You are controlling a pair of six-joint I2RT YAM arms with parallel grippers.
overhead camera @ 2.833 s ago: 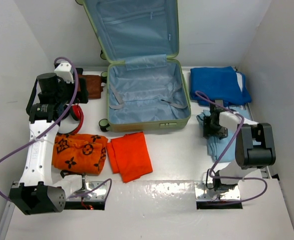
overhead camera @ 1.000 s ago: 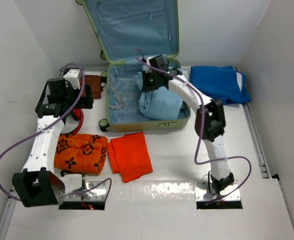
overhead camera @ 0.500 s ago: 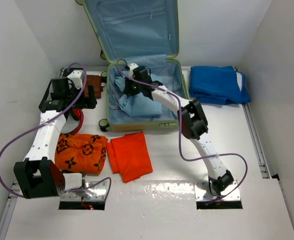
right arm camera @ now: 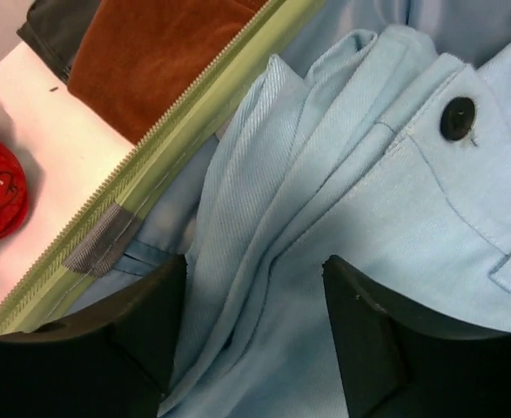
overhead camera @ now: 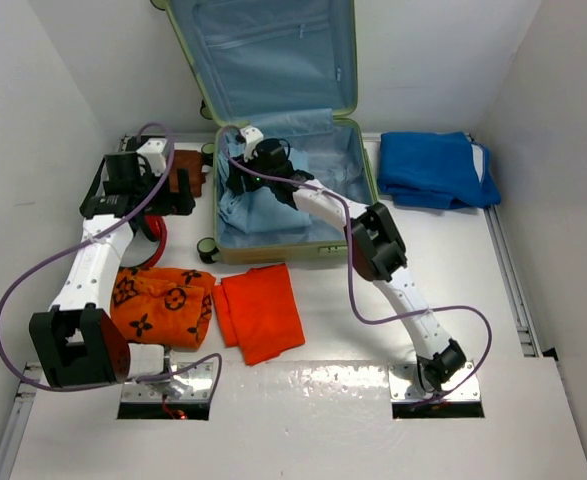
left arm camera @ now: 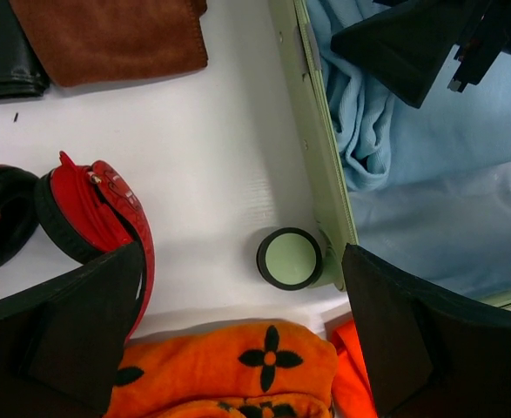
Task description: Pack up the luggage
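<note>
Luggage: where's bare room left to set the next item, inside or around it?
Inside: bare lining mainly along the right wall of the luggage, beside the pale blue garment. Table: free right of the luggage, in front of the blue towel, and right of the orange cloth. Crowded left: headphones, brown cloth, patterned cloth.

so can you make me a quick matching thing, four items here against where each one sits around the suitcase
Items:
1. light blue garment
2. dark blue folded cloth
3. plain orange cloth
4. red headphones

Places:
A. in front of the luggage, on the side nearer the arm bases
B. inside the open luggage
C. to the right of the luggage
D. to the left of the luggage

Pairs: 1-B, 2-C, 3-A, 4-D
</note>
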